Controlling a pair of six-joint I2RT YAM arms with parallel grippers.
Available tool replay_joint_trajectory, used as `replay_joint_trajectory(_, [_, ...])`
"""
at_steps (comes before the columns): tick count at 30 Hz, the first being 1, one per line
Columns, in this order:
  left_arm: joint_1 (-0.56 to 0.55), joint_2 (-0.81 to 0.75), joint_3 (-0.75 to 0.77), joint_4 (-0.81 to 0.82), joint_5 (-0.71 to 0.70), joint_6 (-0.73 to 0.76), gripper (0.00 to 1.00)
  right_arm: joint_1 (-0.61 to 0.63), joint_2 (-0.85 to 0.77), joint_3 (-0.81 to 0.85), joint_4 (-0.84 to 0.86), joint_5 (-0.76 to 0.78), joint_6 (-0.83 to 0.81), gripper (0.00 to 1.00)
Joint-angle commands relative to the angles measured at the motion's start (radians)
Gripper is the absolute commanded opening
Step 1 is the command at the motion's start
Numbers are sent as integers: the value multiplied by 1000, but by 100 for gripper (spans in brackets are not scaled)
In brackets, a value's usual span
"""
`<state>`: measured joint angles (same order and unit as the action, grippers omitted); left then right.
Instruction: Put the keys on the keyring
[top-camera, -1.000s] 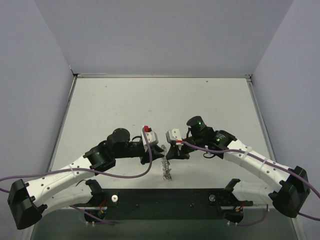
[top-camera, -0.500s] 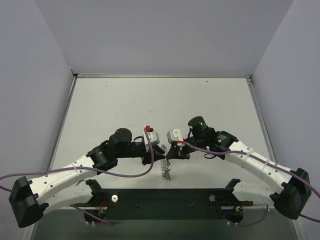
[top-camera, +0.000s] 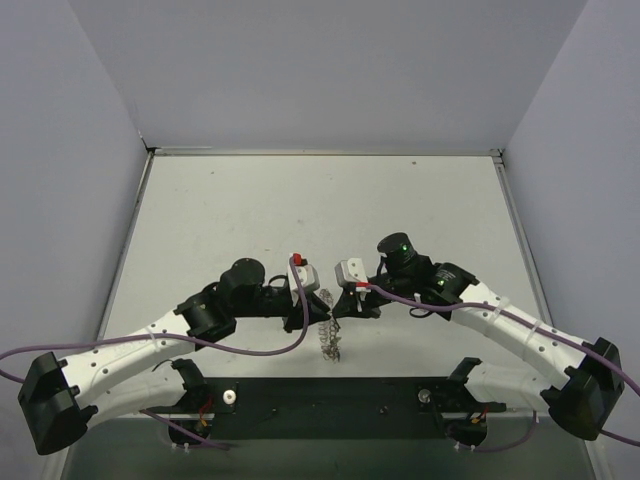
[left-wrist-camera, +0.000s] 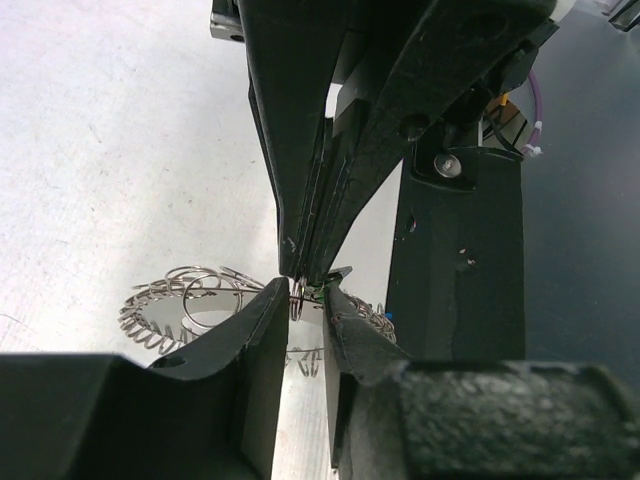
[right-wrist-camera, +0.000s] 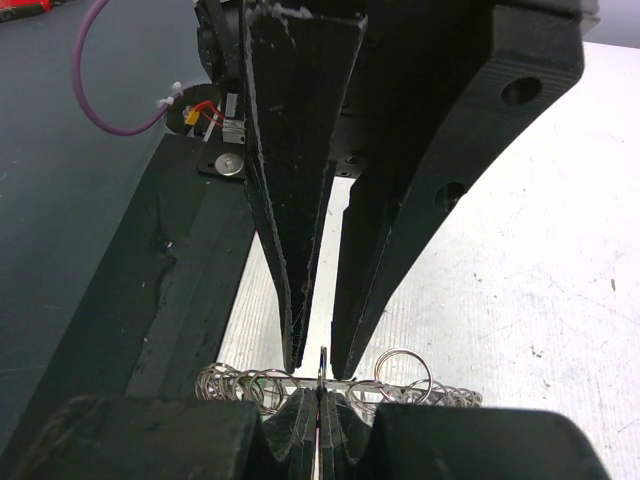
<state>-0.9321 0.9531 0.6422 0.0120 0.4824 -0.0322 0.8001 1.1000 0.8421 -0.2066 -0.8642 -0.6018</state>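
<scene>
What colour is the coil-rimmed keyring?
Silvery metal; the keyring shows best in the left wrist view.

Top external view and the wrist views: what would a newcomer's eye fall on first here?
Two grippers meeting tip to tip over the near middle of the table: the right gripper is shut on a thin metal sliver, and the left gripper faces it with jaws narrowly apart. Just below them in the top view is the spring-like keyring.
</scene>
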Motion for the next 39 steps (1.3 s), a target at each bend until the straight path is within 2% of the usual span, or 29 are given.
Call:
replay_joint_trajectory(1, [3, 9, -10, 69, 1, -11, 29, 4, -35, 0, 61, -53, -4, 0])
replay_joint_trajectory(4, [-1, 24, -13, 89, 4, -12, 22, 4, -37, -3, 62, -56, -3, 0])
replay_joint_trajectory(7, [-5, 33, -13, 117, 12, -12, 0, 5, -34, -3, 62, -56, -1, 0])
replay_joint_trajectory(12, [-4, 10, -59, 216, -1, -34, 0, 4, -34, -3, 82, -23, 39, 2])
replay_joint_trajectory(13, [-5, -5, -73, 236, -7, -40, 0, 2, -41, -8, 107, -15, 46, 14])
replay_joint_trajectory(15, [-4, -22, -96, 293, -19, -48, 0, -1, -63, -41, 150, 20, 88, 27])
replay_joint_trajectory(16, [-5, -37, -120, 308, -22, -49, 0, -2, -95, -55, 197, 33, 102, 38])
replay_joint_trajectory(20, [-4, -79, -180, 390, -41, -34, 0, -24, -189, -132, 354, 105, 210, 56])
replay_joint_trajectory(22, [-4, -103, -209, 434, -47, -34, 0, -38, -224, -146, 384, 163, 291, 64])
replay_joint_trajectory(25, [-5, -137, -278, 543, -65, -44, 0, -85, -230, -127, 380, 180, 399, 70])
replay_joint_trajectory(27, [-4, -151, -325, 633, -79, -52, 0, -128, -223, -114, 371, 157, 488, 71])
replay_joint_trajectory(29, [-2, -160, -354, 736, -91, -70, 0, -154, -209, -97, 360, 79, 520, 72])
replay_joint_trajectory(33, [-2, -157, -453, 956, -110, -101, 0, -162, -198, -84, 346, 37, 548, 71])
replay_joint_trajectory(35, [-1, -148, -483, 1076, -123, -117, 0, -164, -196, -81, 345, 25, 565, 68])
replay_joint_trajectory(39, [4, -126, -521, 1209, -113, -130, 0, -164, -189, -72, 374, -35, 628, 62])
